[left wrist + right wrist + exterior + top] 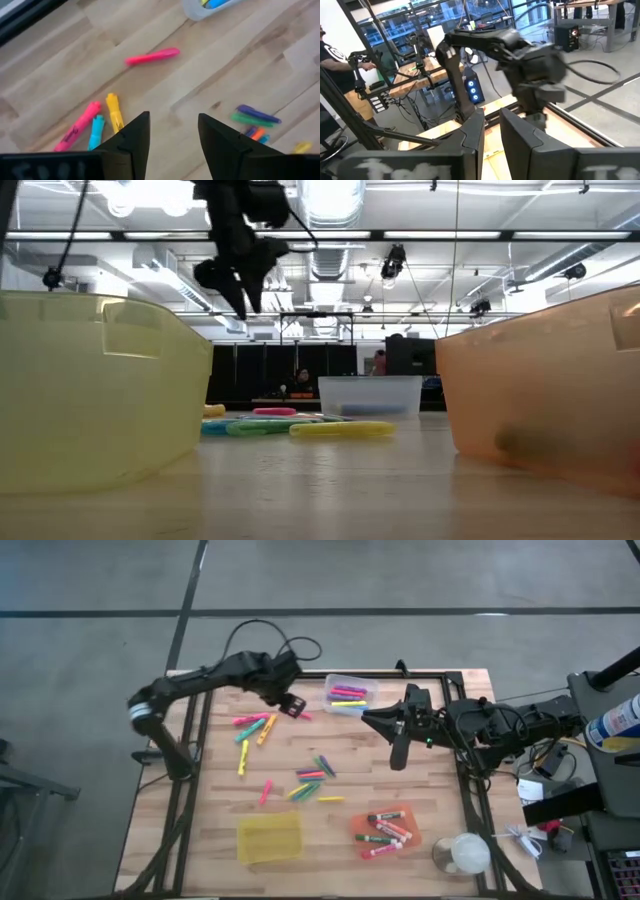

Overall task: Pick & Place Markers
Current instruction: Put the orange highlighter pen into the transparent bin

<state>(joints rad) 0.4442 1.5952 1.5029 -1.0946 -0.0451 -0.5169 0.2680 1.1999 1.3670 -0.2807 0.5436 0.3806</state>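
The left gripper [296, 706] hangs above the desk [430, 802] near its far edge, just beside the clear bin [349, 694]; its jaws stand released, with nothing between the fingers [131, 140]. Beyond those fingers a pink marker [152, 56] lies alone on the wood, and a yellow marker [114, 111], a pink one and a teal one lie together close by. The right gripper [399, 753] is held over the desk's right side, raised off the surface; its fingers [472, 134] stand slightly apart and grasp nothing. The markers [312, 783] are scattered across the middle of the desk, with a second cluster [253, 729] toward the left edge. More markers lie inside the clear bin and inside the orange bin [385, 831] near the front edge. The yellow bin [268, 837] sits beside the orange bin along the front edge.
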